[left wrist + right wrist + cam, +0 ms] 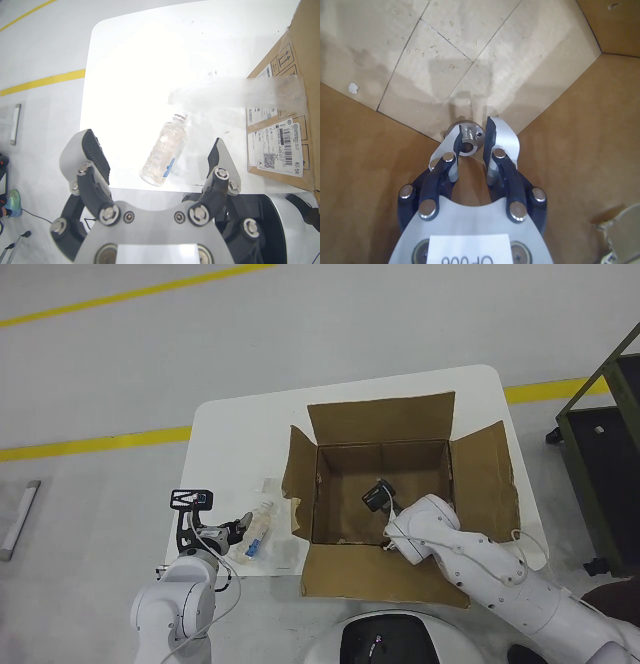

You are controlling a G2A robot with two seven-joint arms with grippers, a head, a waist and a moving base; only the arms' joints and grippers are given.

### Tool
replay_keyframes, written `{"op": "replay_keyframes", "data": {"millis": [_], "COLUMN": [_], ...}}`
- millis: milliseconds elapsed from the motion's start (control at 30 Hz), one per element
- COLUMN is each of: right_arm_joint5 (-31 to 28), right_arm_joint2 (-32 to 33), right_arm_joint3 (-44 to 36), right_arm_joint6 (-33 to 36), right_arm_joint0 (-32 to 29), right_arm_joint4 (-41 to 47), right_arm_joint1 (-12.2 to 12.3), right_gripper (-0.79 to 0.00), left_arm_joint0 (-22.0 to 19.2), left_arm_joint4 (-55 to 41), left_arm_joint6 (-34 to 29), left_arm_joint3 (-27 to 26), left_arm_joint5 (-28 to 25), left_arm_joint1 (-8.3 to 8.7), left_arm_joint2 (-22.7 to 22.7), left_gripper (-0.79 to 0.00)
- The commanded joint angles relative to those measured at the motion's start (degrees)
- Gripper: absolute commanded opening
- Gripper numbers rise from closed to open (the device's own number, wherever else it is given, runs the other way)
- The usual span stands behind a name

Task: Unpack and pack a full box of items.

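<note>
Down in a box (380,422) corner, the right gripper (475,124) has its fingers a little apart round a metal ring (470,137), likely to lift it out, while the left gripper (152,140), spread wide, hangs over the bottle (163,152) lying on the table (140,50) by the box.

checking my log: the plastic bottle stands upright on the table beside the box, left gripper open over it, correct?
No: the plastic bottle lies on its side on the table, as the left wrist view shows. It is beside the cardboard box, left gripper open over it.
</note>
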Motion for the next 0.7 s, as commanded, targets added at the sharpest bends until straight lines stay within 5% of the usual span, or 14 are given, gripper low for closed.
{"op": "replay_keyframes", "data": {"millis": [0, 33, 267, 333, 367, 400, 500, 667], "right_arm_joint5": [-0.71, -0.75, -0.97, -1.40, -1.18, -1.69, -1.96, -0.75], "right_arm_joint2": [-0.51, -0.69, -2.80, -3.41, -3.63, -3.97, -4.81, -5.30], "right_arm_joint3": [0.30, 0.42, 1.99, 1.75, 1.65, 1.29, 0.83, -1.21], "right_arm_joint6": [0.00, 0.00, 0.00, 0.00, 0.00, 0.00, 0.00, 0.00], "right_arm_joint0": [0.18, 0.34, 2.14, 2.66, 2.85, 2.98, 3.38, 3.08], "right_arm_joint4": [0.22, 0.43, 2.35, 2.97, 3.19, 3.82, 3.62, 2.82], "right_arm_joint1": [0.24, 0.35, 0.93, 1.10, 1.19, 1.27, 1.65, 2.74], "right_gripper": [-0.363, -0.277, -0.234, -0.403, -0.394, -0.219, -0.028, 0.000], "left_arm_joint0": [0.00, 0.00, 0.00, 0.00, 0.00, 0.00, 0.00, 0.00], "left_arm_joint4": [0.00, 0.00, 0.00, 0.00, 0.00, 0.00, 0.00, 0.00], "left_arm_joint6": [0.00, 0.00, 0.00, 0.00, 0.00, 0.00, 0.00, 0.00], "left_arm_joint3": [0.00, 0.00, 0.00, 0.00, 0.00, 0.00, 0.00, 0.00], "left_arm_joint5": [0.00, 0.00, 0.00, 0.00, 0.00, 0.00, 0.00, 0.00], "left_arm_joint1": [0.00, 0.00, 0.00, 0.00, 0.00, 0.00, 0.00, 0.00], "left_arm_joint2": [0.00, 0.00, 0.00, 0.00, 0.00, 0.00, 0.00, 0.00], "left_gripper": [0.000, 0.000, 0.000, 0.000, 0.000, 0.000, 0.000, 0.000]}}
